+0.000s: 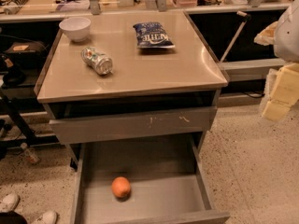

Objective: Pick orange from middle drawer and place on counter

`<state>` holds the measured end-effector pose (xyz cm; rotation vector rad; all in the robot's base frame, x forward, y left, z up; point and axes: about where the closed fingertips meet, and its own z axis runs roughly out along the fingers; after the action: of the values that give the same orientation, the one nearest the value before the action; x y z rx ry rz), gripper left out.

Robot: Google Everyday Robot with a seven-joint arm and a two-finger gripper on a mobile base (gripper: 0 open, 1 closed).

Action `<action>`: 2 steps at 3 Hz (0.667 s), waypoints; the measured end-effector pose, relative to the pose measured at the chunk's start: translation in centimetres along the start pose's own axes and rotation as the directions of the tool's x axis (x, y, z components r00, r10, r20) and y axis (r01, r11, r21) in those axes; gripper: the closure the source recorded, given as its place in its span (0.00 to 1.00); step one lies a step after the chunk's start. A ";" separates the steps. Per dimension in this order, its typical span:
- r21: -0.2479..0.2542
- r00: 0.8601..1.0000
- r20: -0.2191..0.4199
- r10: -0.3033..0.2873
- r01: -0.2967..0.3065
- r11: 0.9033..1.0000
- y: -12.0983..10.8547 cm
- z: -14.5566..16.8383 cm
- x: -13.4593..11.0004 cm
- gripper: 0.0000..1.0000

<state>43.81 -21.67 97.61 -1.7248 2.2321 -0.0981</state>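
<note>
Hand (279,96) is way off at the right edge, about level with the table's front. It's partly cut off, and it's released. Orange (121,187) sits on the floor of the pulled-out middle drawer (163,197), left of centre, the only thing in there. It's round, so no real long axis. The drawer's front runs out of view at the bottom. Up on the table (154,73): white bowl (75,28) back left, can (97,60) lying on its side pointing diagonally, blue chip bag (153,35) lying flat.
</note>
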 end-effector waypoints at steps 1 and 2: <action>0.000 1.000 0.000 0.000 0.000 1.000 0.0 0.0 0.0 0.00; -0.017 1.000 0.004 -0.022 0.023 1.000 0.6 2.0 -1.5 0.00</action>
<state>44.13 -19.76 95.88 -1.7580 2.2178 -0.0809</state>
